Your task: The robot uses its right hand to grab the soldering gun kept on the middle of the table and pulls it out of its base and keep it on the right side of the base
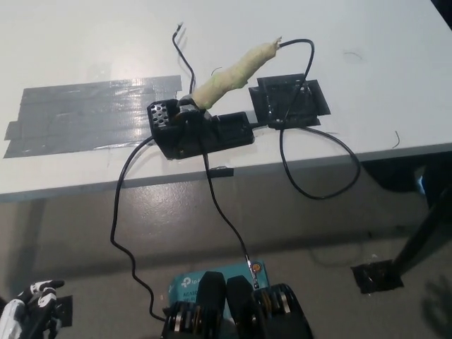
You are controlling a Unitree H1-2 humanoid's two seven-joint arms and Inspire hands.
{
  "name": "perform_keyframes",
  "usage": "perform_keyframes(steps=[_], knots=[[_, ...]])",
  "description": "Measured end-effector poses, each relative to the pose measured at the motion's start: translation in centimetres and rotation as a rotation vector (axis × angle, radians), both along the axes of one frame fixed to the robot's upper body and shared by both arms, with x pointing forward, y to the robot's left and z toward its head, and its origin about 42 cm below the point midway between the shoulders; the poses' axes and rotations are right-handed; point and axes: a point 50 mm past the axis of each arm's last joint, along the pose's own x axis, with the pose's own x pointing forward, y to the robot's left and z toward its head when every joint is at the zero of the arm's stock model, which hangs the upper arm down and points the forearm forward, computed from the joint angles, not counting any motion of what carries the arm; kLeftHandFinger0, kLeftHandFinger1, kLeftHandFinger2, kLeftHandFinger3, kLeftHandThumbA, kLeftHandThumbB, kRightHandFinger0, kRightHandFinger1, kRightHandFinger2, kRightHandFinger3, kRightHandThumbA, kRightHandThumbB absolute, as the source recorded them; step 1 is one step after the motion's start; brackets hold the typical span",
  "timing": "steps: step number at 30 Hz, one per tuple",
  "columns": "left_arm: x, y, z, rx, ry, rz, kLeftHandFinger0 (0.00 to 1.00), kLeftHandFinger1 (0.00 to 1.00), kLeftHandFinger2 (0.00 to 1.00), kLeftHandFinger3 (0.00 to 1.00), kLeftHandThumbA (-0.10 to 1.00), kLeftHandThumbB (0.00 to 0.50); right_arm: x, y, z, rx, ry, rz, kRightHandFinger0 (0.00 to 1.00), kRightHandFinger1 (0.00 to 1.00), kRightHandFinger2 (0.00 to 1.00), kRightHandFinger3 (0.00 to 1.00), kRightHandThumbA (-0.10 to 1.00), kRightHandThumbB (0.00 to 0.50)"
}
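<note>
Pale yellow-green wrapping covers the handle of the soldering gun [232, 73], which is seen seated tip-down in its black base [201, 130] near the middle of the white table [85, 42], the handle slanting up toward two o'clock. A black cable [311, 78] is seen leaving the handle's upper end, curving down past the table edge at four o'clock and looping back up. At three o'clock of the base, just beside it, a black square pad [289, 101] is fixed to the tabletop with black tape. At nine o'clock of the base, a wide patch of grey tape [81, 116] is laid flat on the table. A second black cable [127, 233] is seen dropping from the base over the table edge toward six o'clock, and a thinner wire [185, 60] rises at twelve o'clock. On the floor below, a teal box [185, 284] is partly shown. The white left hand [28, 307] is found at the far lower corner at eight o'clock, well apart from the table, its fingers curled in and holding nothing. The black right hand is partly shown at the right edge of this view.
</note>
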Motion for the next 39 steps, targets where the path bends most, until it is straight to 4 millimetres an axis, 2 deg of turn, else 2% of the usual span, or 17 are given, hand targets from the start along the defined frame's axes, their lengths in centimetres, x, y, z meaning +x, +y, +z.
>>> perform_keyframes(steps=[2,5,6,10,11,14,15,16,17,18,19,21,22,30,32,35,39], knots=[[0.0,-0.1,0.0,-0.001,0.002,-0.003,0.02,0.09,0.15,0.34,0.27,0.462,2.1,1.3,3.4,-0.021,-0.091,0.051,0.54,0.67,0.68,0.99,0.17,0.278],[0.0,-0.1,-0.1,-0.002,0.004,-0.004,0.0,0.08,0.14,0.34,0.27,0.459,4.7,3.8,7.6,-0.059,-0.195,0.136,0.6,0.65,0.66,0.98,0.2,0.281],[0.0,-0.1,-0.1,-0.002,0.004,-0.006,0.0,0.06,0.13,0.32,0.29,0.462,5.2,4.5,8.6,-0.071,-0.221,0.158,0.69,0.66,0.67,0.96,0.21,0.294],[0.1,-0.3,-0.1,-0.003,0.004,-0.015,0.01,0.08,0.14,0.32,0.29,0.474,8.2,8.9,13.5,-0.153,-0.333,0.271,0.41,0.45,0.6,0.91,0.18,0.31],[0.1,-0.4,-0.1,-0.004,0.004,-0.017,0.02,0.08,0.14,0.33,0.3,0.472,8.6,9.7,14.3,-0.173,-0.352,0.288,0.34,0.44,0.64,0.86,0.23,0.317],[0.1,-0.5,-0.1,-0.003,0.006,-0.024,0.0,0.06,0.11,0.32,0.29,0.464,10.0,13.1,16.3,-0.242,-0.402,0.35,0.3,0.42,0.62,0.85,0.22,0.313],[0.1,-0.5,-0.1,-0.003,0.007,-0.024,0.0,0.06,0.12,0.32,0.29,0.454,10.3,13.9,16.6,-0.258,-0.408,0.364,0.42,0.57,0.77,0.91,0.29,0.295],[0.2,-0.6,-0.1,-0.003,0.006,-0.026,0.0,0.06,0.12,0.32,0.28,0.452,10.6,15.0,17.0,-0.287,-0.416,0.386,0.52,0.61,0.82,0.93,0.32,0.297],[0.2,-0.6,-0.1,-0.003,0.006,-0.027,0.0,0.07,0.13,0.32,0.26,0.445,10.7,15.8,17.2,-0.314,-0.421,0.401,0.64,0.75,0.76,0.95,0.32,0.315],[0.2,-0.6,-0.1,-0.004,0.007,-0.028,0.0,0.06,0.13,0.31,0.27,0.45,10.9,16.9,17.4,-0.36,-0.427,0.43,0.69,0.83,0.77,0.96,0.34,0.331],[0.2,-0.6,-0.1,-0.004,0.008,-0.028,0.0,0.06,0.13,0.31,0.27,0.446,11.1,17.5,17.6,-0.394,-0.431,0.443,0.84,0.93,0.8,0.99,0.41,0.328],[0.2,-0.6,-0.1,-0.005,0.009,-0.028,0.01,0.08,0.14,0.32,0.29,0.444,11.7,18.6,17.5,-0.487,-0.426,0.472,0.97,1.0,0.86,1.0,0.42,0.33],[0.2,-0.6,-0.1,-0.005,0.009,-0.029,0.0,0.07,0.15,0.33,0.28,0.458,12.0,19.1,17.3,-0.54,-0.422,0.483,1.0,1.0,0.98,1.0,0.43,0.322],[0.2,-0.8,-0.2,-0.005,0.011,-0.036,0.0,0.07,0.14,0.34,0.29,0.448,14.5,20.6,14.7,-0.888,-0.371,0.53,1.0,1.0,1.0,1.0,0.34,0.349],[0.2,-0.9,-0.2,-0.006,0.011,-0.038,0.0,0.06,0.14,0.32,0.27,0.451,15.0,21.1,14.1,-0.962,-0.368,0.544,1.0,1.0,1.0,1.0,0.43,0.342],[0.3,-1.0,-0.2,-0.006,0.012,-0.041,0.0,0.06,0.13,0.32,0.28,0.462,15.9,22.2,13.2,-1.098,-0.361,0.578,1.0,1.0,1.0,1.0,0.54,0.394],[0.3,-1.1,-0.3,-0.006,0.013,-0.045,0.0,0.06,0.14,0.33,0.29,0.469,16.4,23.6,12.6,-1.262,-0.374,0.619,1.0,1.0,1.0,1.0,0.56,0.429]])
